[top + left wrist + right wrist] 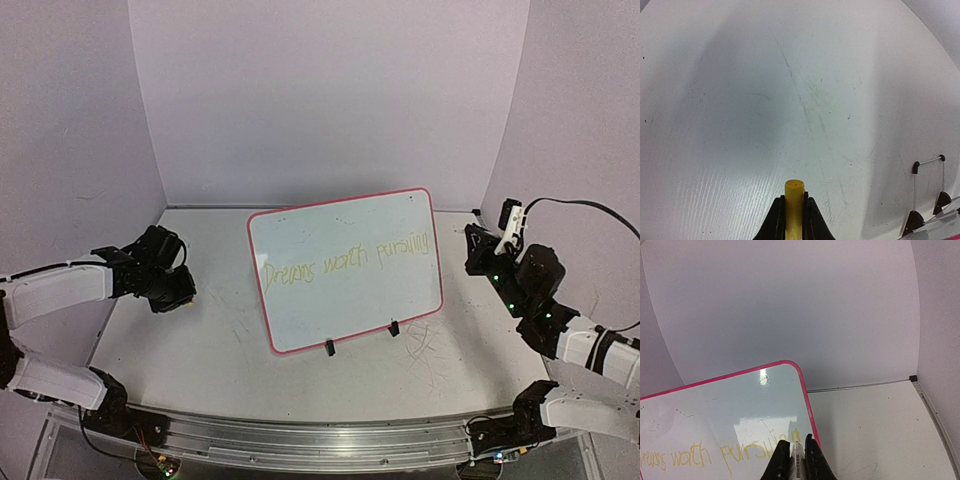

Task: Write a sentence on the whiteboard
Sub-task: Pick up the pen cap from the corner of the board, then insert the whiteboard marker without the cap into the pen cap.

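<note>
Scuffed white worktop (200,350), lilac walls (330,90) all round. The whiteboard (350,300) stands at centre, pink-rimmed and glossy, its thin yellow sentence (345,262) climbing toward two o'clock. My left claw (795,200), at its nine o'clock, clamps a yellow marker (794,190). My right claw (797,445), at three o'clock, pinches a white stub (798,456).

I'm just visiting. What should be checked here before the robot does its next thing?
1. Sentence legible in yellow on the whiteboard: ok.
2. Whiteboard standing on its black legs: ok.
3. Left hand shut on the yellow cylinder: ok.
4. Right hand shut on a white marker-like object: ok.
5. Right hand clear of the whiteboard's edge: ok.
6. Marker tip capped: cannot tell.
</note>
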